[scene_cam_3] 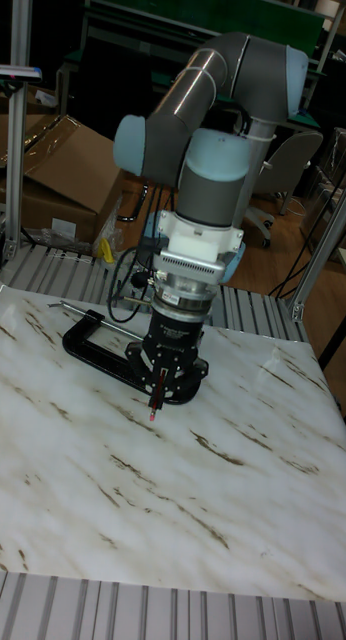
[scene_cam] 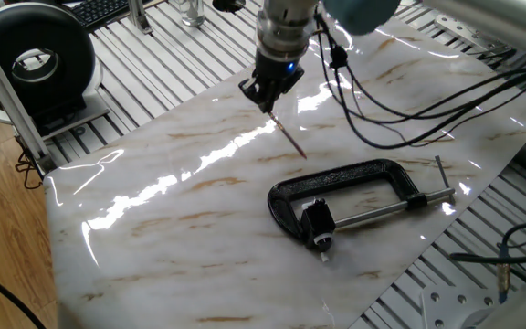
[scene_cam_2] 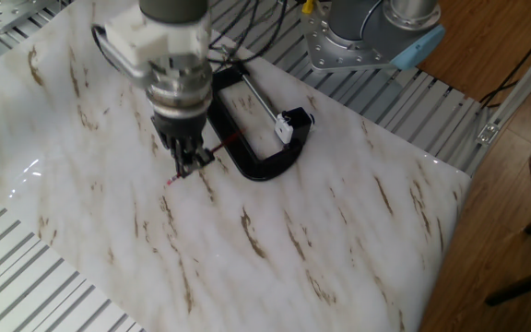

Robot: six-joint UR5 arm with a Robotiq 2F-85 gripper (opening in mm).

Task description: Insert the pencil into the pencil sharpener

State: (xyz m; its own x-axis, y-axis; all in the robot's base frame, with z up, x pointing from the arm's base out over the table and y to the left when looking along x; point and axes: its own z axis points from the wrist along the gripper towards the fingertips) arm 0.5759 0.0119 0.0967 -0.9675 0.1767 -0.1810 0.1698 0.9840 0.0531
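My gripper (scene_cam: 269, 99) hangs over the far part of the marble board, shut on the dark-red pencil (scene_cam: 290, 139). The pencil slants down from the fingers, its tip well above the board, pointing toward the black C-clamp (scene_cam: 363, 178). The pencil sharpener (scene_cam: 316, 221), a small black block with a white bit under it, sits clamped at the clamp's near end. In the other fixed view the gripper (scene_cam_2: 184, 161) stands just left of the clamp (scene_cam_2: 256, 166), and the sharpener (scene_cam_2: 289, 124) lies beyond it. The tall view shows the pencil (scene_cam_3: 155, 402) hanging below the gripper (scene_cam_3: 165, 385).
The marble board (scene_cam: 181, 228) lies on a slatted aluminium table. A black round device (scene_cam: 33, 57) stands at the back left. Black cables (scene_cam: 400, 119) trail from the arm over the board's far right. The arm's base (scene_cam_2: 367, 32) sits behind the clamp.
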